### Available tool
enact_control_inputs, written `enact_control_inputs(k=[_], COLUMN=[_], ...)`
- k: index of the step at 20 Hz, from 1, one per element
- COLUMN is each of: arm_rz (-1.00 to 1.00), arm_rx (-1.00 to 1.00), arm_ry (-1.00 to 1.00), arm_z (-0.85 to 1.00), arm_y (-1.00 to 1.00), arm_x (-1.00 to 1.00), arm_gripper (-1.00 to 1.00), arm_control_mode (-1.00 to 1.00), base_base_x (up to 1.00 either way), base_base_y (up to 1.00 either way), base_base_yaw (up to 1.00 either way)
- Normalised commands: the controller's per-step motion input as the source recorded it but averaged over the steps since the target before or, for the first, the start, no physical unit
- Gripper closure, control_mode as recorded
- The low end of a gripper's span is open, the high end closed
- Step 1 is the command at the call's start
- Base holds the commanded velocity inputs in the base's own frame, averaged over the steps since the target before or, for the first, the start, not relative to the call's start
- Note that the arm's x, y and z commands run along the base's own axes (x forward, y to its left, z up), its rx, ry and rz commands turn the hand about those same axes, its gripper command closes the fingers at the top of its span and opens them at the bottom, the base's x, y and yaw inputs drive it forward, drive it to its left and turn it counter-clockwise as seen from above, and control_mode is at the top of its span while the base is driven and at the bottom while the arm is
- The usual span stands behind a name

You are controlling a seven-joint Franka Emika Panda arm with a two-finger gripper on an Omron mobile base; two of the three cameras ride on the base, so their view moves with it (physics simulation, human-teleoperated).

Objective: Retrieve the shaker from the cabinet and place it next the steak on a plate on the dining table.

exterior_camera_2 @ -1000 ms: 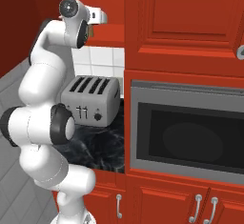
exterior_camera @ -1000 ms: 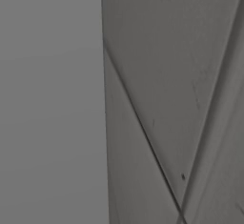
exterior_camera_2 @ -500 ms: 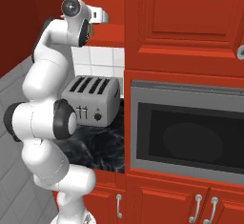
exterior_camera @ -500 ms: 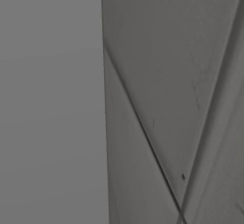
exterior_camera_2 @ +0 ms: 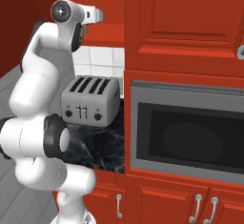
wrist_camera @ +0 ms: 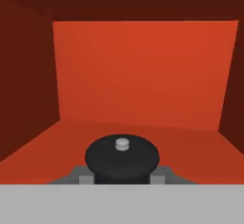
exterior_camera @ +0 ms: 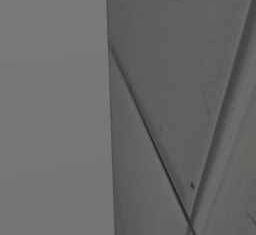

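Small cylindrical shaker with dark rounded cap and pale knob on top (wrist_camera: 122,158): held upright in open red cabinet interior (wrist_camera: 143,75), low and central in hand view, well forward of orange-red back wall; brownish body hidden beneath cap.

Two-finger gripper (wrist_camera: 122,176): closed narrow on the shaker, grey finger pads (wrist_camera: 86,178) pressed against either side just below cap.

White robot arm with dark joints (exterior_camera_2: 40,137): rising from lower left of right base view, bent upward, wrist end reaching into upper red cabinet opening at top left.

Silver four-slot toaster with dark controls (exterior_camera_2: 90,100): upright on glossy black marbled table (exterior_camera_2: 102,147), just behind arm's elbow, against white tiled wall (exterior_camera_2: 102,61).

Built-in oven with dark glass door and grey frame (exterior_camera_2: 188,130): set in red cabinetry right of toaster.

Red panelled cabinet door (exterior_camera_2: 183,13): above oven, shut.

Red lower cabinet doors with silver handles (exterior_camera_2: 198,208): below oven and table.

Left base view: flat grey surfaces with diagonal seams, not identifiable.
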Motion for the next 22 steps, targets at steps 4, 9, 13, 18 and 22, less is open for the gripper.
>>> enact_control_inputs(k=[4,9,13,18,22], arm_rz=[0.00,0.00,0.00,0.00,0.00], arm_rx=[0.00,0.00,0.00,0.02,0.02], arm_ry=[-0.27,-0.31,-0.29,-0.06,0.14], arm_z=[0.32,0.35,0.37,0.46,0.09], arm_y=[0.00,0.00,0.00,-0.11,-0.11], arm_x=[-0.85,-1.00,-1.00,-1.00,-0.93], arm_gripper=[1.00,1.00,1.00,1.00,1.00], arm_control_mode=[-1.00,-1.00,-1.00,-1.00,-1.00], base_base_x=[0.00,0.00,0.00,0.00,0.00], base_base_y=[0.00,0.00,0.00,0.00,0.00], base_base_yaw=[0.00,0.00,0.00,0.00,0.00])
